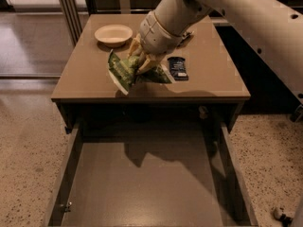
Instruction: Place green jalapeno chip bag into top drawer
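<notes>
Gripping a crinkled light-green jalapeno chip bag [123,72] with white sealed ends, tan fingers [148,64] of the two-finger gripper [140,63] pinched closed on its upper part, at the end of the thick white arm [176,12]. Held tilted over the front middle of the tan square surface [215,82], just left of a small dark bar wrapper [178,68] and nearer than a round white bowl [113,34]. Pulled open below the front edge, a wide, shallow grey-brown top drawer [147,188] with a smooth flat bottom.

Arm [246,13] — thick, smooth, off-white, dotted with small dark holes [294,16]. Ribbed pale wrist collar [156,32], then the gripper [140,63] — yellowish fingers [135,48] — over the table [213,79], clamped on the bag [124,72].
</notes>
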Available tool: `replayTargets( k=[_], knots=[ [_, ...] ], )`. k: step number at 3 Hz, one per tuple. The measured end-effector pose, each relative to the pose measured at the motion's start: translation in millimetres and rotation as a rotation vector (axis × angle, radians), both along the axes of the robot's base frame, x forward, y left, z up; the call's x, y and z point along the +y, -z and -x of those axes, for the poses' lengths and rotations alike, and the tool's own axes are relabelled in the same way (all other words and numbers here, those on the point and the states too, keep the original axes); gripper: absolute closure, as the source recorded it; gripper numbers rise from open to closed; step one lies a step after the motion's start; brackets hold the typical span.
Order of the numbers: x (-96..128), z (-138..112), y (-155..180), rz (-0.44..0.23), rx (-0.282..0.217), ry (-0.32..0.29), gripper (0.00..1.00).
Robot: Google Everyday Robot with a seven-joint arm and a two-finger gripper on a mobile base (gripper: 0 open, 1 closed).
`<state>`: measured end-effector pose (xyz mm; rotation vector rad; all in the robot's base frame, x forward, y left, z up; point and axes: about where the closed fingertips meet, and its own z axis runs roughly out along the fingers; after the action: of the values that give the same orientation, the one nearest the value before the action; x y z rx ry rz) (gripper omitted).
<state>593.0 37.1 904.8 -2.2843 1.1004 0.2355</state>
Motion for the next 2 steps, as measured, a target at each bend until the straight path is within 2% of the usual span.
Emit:
replayTargets(
  k=[1, 2],
  knots=[
    [-15.8, 63.6, -0.4, 0.036, 0.018, 0.001, 1.00],
    [-15.8, 63.7, -0.4, 0.036, 0.018, 0.001, 1.00]
  ],
)
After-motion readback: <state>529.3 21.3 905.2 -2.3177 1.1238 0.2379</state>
